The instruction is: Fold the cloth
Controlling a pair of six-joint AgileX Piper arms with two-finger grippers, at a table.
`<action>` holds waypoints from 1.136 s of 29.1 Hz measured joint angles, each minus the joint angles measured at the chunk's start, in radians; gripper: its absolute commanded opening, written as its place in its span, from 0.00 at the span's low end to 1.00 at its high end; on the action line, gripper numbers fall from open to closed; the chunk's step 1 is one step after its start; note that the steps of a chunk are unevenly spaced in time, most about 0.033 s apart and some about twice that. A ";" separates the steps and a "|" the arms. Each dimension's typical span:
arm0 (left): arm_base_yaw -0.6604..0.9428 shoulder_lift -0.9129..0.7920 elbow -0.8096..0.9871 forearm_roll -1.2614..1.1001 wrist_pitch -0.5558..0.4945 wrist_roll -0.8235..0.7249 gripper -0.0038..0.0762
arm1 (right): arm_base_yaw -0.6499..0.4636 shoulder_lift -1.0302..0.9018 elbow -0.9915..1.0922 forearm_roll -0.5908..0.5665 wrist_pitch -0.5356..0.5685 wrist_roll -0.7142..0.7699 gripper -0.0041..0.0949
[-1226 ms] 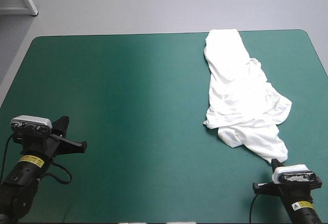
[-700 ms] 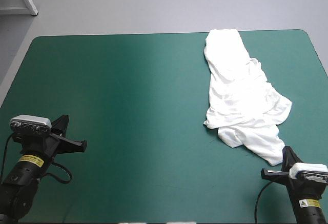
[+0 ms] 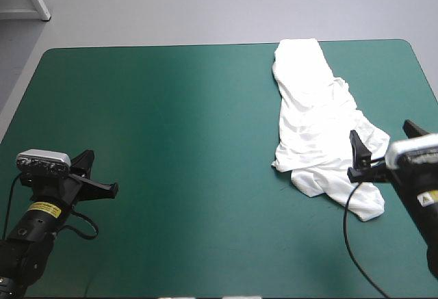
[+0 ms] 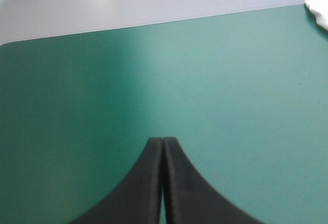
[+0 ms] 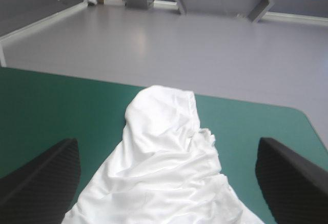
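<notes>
Here we are: the shirt (image 3: 321,118) is on the right half of the desk (image 3: 171,141), a long crumpled white heap. It runs from the far edge, close to the right corner, down toward the near side. No fold in it that I can see; it's rumpled and bunched, widest near its near end.

Right gripper (image 3: 380,129) hovers above that near end, raised off the desk, looking along the heap toward the far edge. Its black fingers (image 5: 46,178) are spread wide, one to each side of the cloth below, with nothing between them. That looks to me like a line-up for a grab farther up, toward the far end. From there the heap could be pulled out straight before any folding, so I'd say the job is barely begun.

Left gripper (image 4: 163,141) sits at the near left corner, well apart from the shirt, fingers pressed together into a point and holding nothing. From its side only a small white corner of cloth shows, far off toward the right. Parked there it leaves the middle free, which makes sense, since the shirt will need that space to be spread.

The teal-green cover (image 3: 137,94) is smooth and bare across the left and middle. Beyond the far edge there's pale grey floor (image 3: 205,11).
</notes>
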 measured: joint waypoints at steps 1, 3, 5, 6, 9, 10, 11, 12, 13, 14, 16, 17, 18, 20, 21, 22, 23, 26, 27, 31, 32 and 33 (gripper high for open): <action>0.000 0.000 0.000 -0.004 0.003 0.000 0.18 | 0.000 0.062 -0.041 0.000 0.027 0.011 0.92; 0.000 0.000 0.000 -0.013 0.026 0.000 0.34 | 0.000 0.192 -0.114 0.000 0.068 0.030 0.92; 0.000 0.000 0.000 -0.027 0.089 0.000 0.61 | 0.000 0.382 -0.219 -0.002 0.112 0.045 0.90; 0.000 0.000 0.000 -0.035 0.114 0.000 0.68 | 0.000 0.449 -0.252 -0.004 0.124 0.048 0.90; 0.000 0.000 0.000 -0.064 0.175 0.000 0.75 | 0.000 0.636 -0.348 -0.007 0.152 0.051 0.87; 0.000 0.000 0.000 -0.071 0.193 0.000 0.75 | 0.000 0.702 -0.379 -0.007 0.159 0.053 0.87; 0.000 0.000 0.000 -0.074 0.208 0.000 0.75 | 0.000 0.766 -0.402 -0.007 0.167 0.058 0.87; 0.000 0.000 0.000 -0.076 0.221 0.000 0.75 | 0.000 0.829 -0.429 -0.007 0.174 0.069 0.87; 0.000 0.000 0.000 -0.078 0.231 0.000 0.75 | 0.000 0.889 -0.456 -0.007 0.180 0.083 0.87; 0.000 0.000 0.000 -0.078 0.236 0.000 0.75 | 0.000 0.936 -0.477 -0.007 0.185 0.095 0.87; 0.000 0.000 0.000 -0.079 0.243 0.000 0.75 | 0.000 1.043 -0.526 -0.007 0.198 0.119 0.87; 0.000 0.000 0.000 -0.080 0.244 0.000 0.75 | 0.001 1.080 -0.549 -0.007 0.199 0.132 0.87; 0.000 0.000 0.000 -0.080 0.244 0.000 0.75 | 0.002 1.124 -0.571 -0.007 0.201 0.144 0.87; 0.000 0.000 0.000 -0.081 0.244 0.000 0.75 | 0.006 1.191 -0.605 -0.008 0.200 0.160 0.87; 0.000 0.000 0.000 -0.081 0.244 0.000 0.75 | 0.012 1.224 -0.621 -0.009 0.199 0.167 0.86; 0.000 0.000 0.000 -0.081 0.244 0.000 0.75 | 0.019 1.253 -0.636 -0.013 0.190 0.167 0.85; 0.000 0.000 0.000 -0.081 0.244 0.000 0.75 | 0.026 1.274 -0.650 -0.018 0.180 0.169 0.81; 0.000 0.000 0.000 -0.080 0.242 0.000 0.75 | 0.053 1.310 -0.679 -0.046 0.152 0.171 0.57; 0.000 0.000 0.000 -0.080 0.240 0.000 0.75 | 0.064 1.319 -0.683 -0.063 0.136 0.170 0.43; 0.000 0.000 0.000 -0.080 0.222 0.000 0.75 | 0.114 1.347 -0.693 -0.113 0.057 0.150 0.03; 0.000 0.000 0.000 -0.079 0.220 0.000 0.75 | 0.131 1.352 -0.695 -0.119 0.046 0.136 0.03; 0.000 0.000 0.000 -0.079 0.219 0.000 0.75 | 0.151 1.356 -0.698 -0.123 0.039 0.109 0.02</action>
